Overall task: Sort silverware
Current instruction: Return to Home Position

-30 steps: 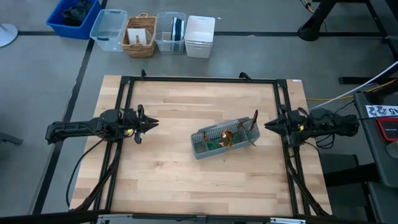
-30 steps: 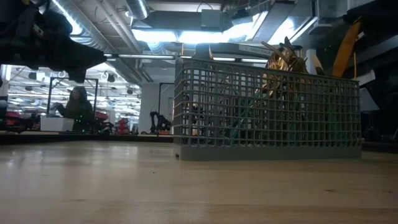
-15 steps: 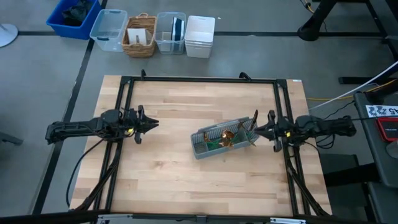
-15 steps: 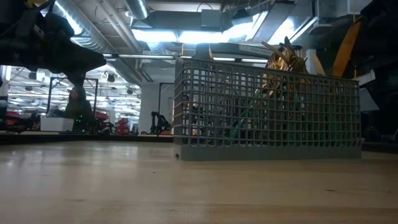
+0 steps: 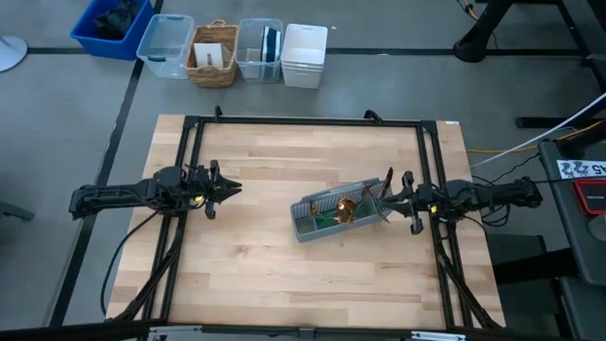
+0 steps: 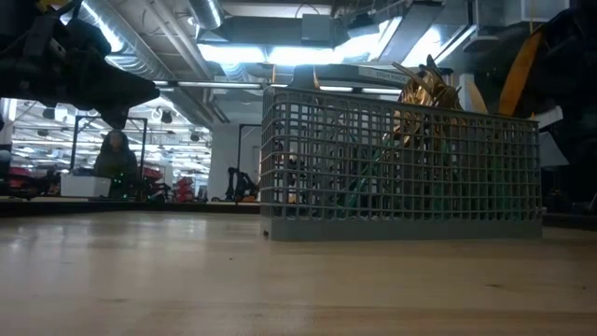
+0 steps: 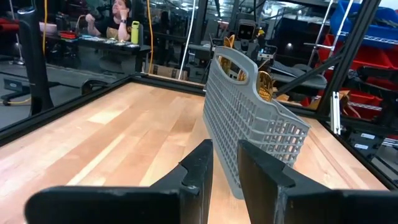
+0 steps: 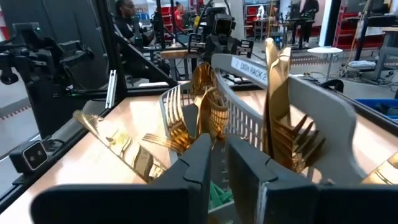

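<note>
Hovering just beside grey cutlery caddy (image 5: 305, 207) holding gold silverware (image 8: 203, 93): right gripper (image 5: 388, 196), slightly open, empty. Waiting well apart at table's left: left gripper (image 5: 233, 188), likewise slightly open, empty.

1. Pale wood across the table (image 5: 265, 170): matt, with fine grain and visible plank seams.
2. Grey plastic for the caddy (image 5: 305, 220): a moulded open grid, dull rather than shiny.
3. Polished gold metal on the heads of the silverware (image 8: 205, 109), bright with reflected light; teal handles behind the grid, finish unclear.
4. Smooth black matt casing on the left gripper (image 7: 225, 146) and the right gripper (image 8: 219, 140).
5. Black metal on the frame (image 5: 303, 121) around the table, with a low sheen.
</note>
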Controlling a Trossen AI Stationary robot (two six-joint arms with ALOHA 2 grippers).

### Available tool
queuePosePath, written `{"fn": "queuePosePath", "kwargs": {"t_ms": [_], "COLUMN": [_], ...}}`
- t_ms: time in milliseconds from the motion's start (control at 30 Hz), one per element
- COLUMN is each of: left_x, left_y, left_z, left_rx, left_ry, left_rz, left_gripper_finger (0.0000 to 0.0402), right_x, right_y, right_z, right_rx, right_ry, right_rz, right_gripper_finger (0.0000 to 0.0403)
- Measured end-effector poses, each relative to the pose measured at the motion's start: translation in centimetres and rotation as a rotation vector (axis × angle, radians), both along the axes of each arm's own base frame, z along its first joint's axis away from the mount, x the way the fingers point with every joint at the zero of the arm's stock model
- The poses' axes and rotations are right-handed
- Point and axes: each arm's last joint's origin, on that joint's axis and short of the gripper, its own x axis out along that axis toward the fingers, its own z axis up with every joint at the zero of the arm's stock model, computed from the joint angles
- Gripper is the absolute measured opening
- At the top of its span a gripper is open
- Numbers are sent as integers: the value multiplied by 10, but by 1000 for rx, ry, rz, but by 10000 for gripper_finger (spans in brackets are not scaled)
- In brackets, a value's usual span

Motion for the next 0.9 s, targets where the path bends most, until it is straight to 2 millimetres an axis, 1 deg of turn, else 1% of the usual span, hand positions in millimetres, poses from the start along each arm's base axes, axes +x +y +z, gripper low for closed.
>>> {"fn": "queuePosePath", "kwargs": {"t_ms": [267,900], "left_x": [0,0], "left_y": [0,0], "left_z": [0,0], "left_rx": [0,0], "left_ry": [1,1], "left_rz": [0,0], "left_gripper_finger": [65,65], "right_x": [3,4], "right_y": [1,1], "right_z": [-6,-8], "right_rx": [9,10], "right_ry": [-55,-47], "right_rz": [17,17], "right_gripper_finger": [53,53]}}
